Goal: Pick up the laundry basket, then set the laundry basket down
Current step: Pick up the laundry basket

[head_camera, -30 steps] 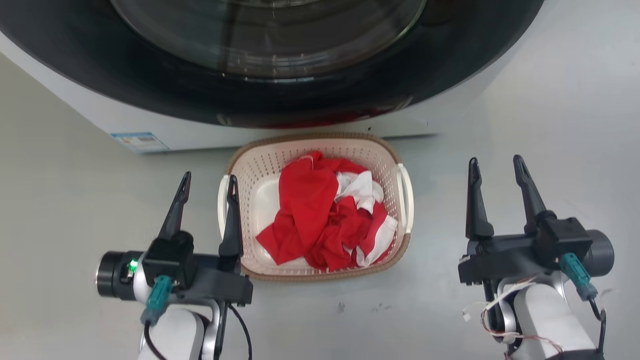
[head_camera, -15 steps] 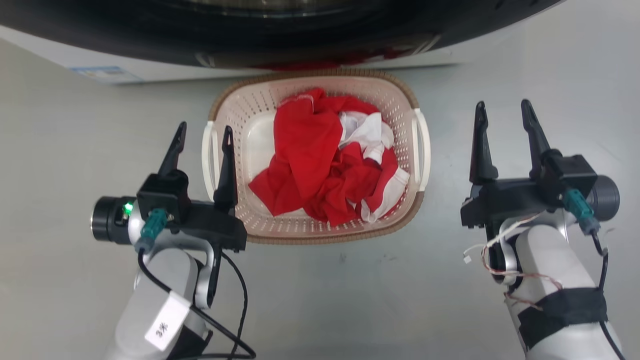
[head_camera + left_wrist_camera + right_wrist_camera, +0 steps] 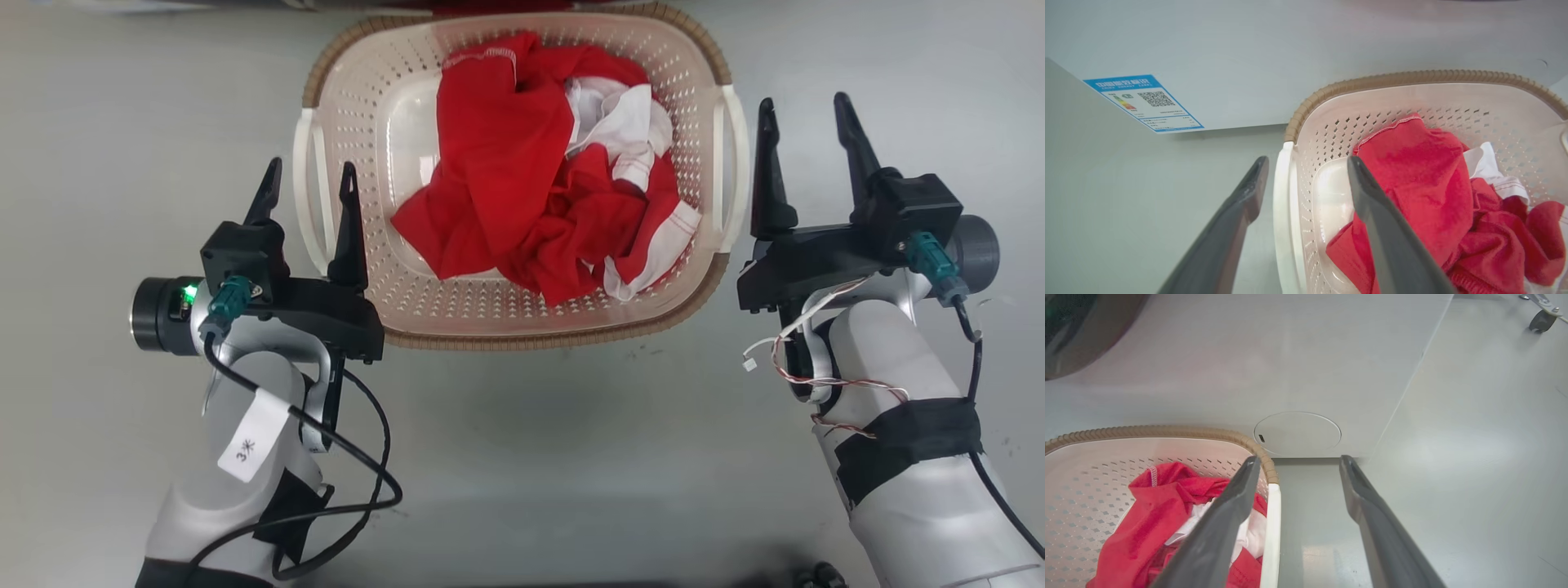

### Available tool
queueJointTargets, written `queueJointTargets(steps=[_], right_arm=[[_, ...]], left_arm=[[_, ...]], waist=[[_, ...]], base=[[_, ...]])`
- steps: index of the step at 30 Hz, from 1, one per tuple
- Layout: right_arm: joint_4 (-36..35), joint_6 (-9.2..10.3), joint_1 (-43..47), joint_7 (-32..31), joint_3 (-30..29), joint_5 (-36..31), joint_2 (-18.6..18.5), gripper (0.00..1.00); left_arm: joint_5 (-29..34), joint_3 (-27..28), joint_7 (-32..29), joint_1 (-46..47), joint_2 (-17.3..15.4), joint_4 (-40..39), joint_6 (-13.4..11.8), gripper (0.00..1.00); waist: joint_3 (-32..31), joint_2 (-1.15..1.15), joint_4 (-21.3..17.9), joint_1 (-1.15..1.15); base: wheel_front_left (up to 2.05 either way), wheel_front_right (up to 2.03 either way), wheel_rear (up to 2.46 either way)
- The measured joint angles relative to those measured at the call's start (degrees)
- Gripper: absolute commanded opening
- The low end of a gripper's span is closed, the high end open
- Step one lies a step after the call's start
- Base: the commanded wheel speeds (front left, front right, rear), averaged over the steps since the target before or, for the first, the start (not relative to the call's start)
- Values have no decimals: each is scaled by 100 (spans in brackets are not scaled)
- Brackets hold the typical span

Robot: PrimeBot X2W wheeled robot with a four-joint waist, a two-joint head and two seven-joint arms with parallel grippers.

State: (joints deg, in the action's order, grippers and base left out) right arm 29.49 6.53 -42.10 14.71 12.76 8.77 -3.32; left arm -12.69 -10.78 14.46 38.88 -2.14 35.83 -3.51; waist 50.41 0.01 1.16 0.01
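Observation:
The laundry basket (image 3: 359, 98) is cream with perforated walls, a brown woven-look rim and white side handles, and it stands on the grey floor. Red and white clothes (image 3: 506, 163) lie bunched inside. My left gripper (image 3: 311, 167) is open, its fingers astride the left handle (image 3: 309, 188); the left wrist view shows one finger outside the basket (image 3: 1331, 87) and one above the clothes. My right gripper (image 3: 803, 100) is open beside the right handle (image 3: 732, 163). In the right wrist view that handle (image 3: 1271, 531) shows between the fingers of my right gripper (image 3: 1299, 458), above the basket (image 3: 1167, 430).
The white front of the washing machine (image 3: 1249, 61) stands just behind the basket, with a blue label (image 3: 1143, 102) at its lower corner and a round cover (image 3: 1297, 433). Grey floor runs to both sides and in front. A caster wheel (image 3: 1541, 320) stands far off.
The head camera has tipped down, so the washing machine has left its picture and the basket looks larger. My right gripper has closed in on the right handle; the left stays astride the left handle.

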Motion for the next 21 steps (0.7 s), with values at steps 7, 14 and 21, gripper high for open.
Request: queueJointTargets(steps=[7,14,21], right_arm=[[297,0,-129,0,249,258,-12,100],[487,0,-354,0,526,445,-23,100],[881,1,-447,0,764,694,-29,100]], left_arm=[[-26,55,1,233,-7,520,9,100],[-35,103,1,473,-70,938,49,100],[-34,68,1,717,-82,1355,57,100]], waist=[[304,0,13,-1],[441,-1,13,-2],[549,-1,16,-2]], base=[[0,0,0],[0,0,0],[0,0,0]])
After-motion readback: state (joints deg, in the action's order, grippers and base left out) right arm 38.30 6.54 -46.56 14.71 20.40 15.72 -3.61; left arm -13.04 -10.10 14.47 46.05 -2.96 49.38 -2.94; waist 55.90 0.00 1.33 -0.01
